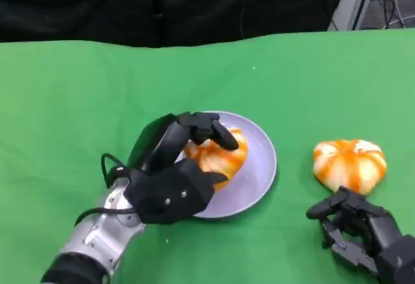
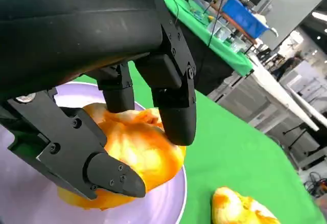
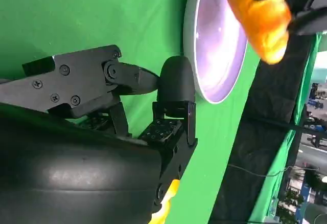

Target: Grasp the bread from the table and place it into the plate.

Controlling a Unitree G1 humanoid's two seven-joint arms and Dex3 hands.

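Bread (image 1: 217, 157) sits over the plate (image 1: 259, 180) near your table's (image 1: 65, 102) middle, your left hand (image 1: 172, 183) wrapped around it to lower it in, while your right hand (image 1: 363, 229) rests loosely curled, holding nothing.

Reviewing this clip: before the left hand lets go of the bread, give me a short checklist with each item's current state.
1. Left hand grips the bread: ok, fingers wrap over it.
2. Bread is above the plate: ok in the head view.
3. Bread resting on the plate surface: cannot tell; the left wrist view shows it low over the plate, but contact is unclear.
4. Bread clear of the plate's rim: ok, it sits toward the middle.
5. Right hand out of the way: ok, it is off to the side near the second bread, holding nothing.
6. Second bread on the table, apart from the plate: ok.
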